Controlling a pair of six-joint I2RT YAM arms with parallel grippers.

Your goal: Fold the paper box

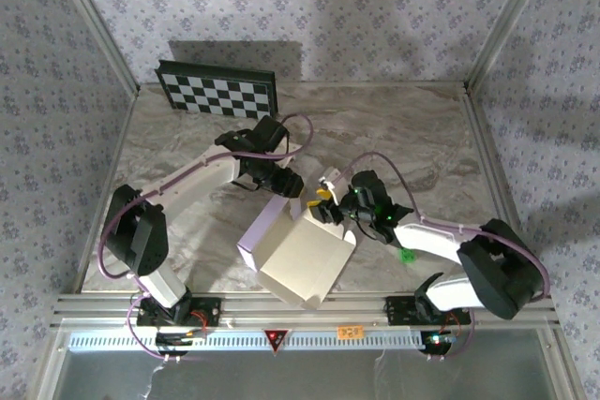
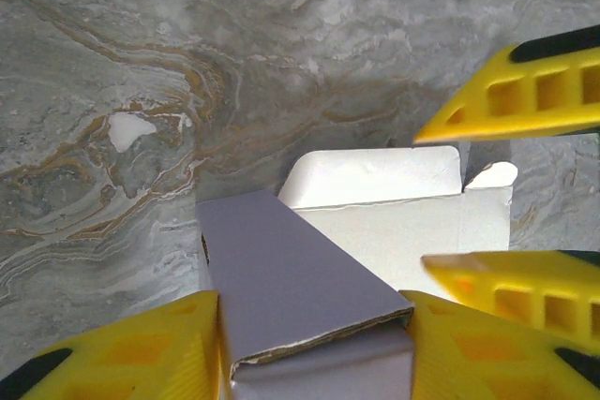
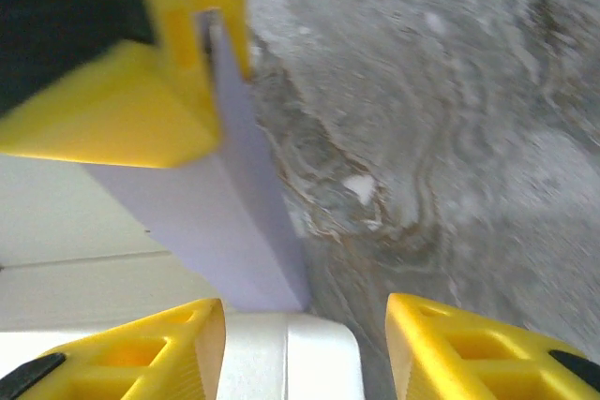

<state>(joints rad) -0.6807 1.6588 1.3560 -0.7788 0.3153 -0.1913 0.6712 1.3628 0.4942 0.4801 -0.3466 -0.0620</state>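
The paper box lies half-formed at the table's near middle, with a white inside and pale-lavender walls. My left gripper is at its far corner. In the left wrist view both yellow fingers press against a doubled-over lavender wall, so the left gripper is shut on it. My right gripper is just to the right, at the box's far edge. In the right wrist view the right gripper stands open. A white flap lies against its left finger, with a gap to the right finger.
A black-and-white checkerboard panel leans at the back of the marbled table. Patterned walls enclose the table on three sides. The two grippers work close together, and the right one's yellow fingers show in the left wrist view.
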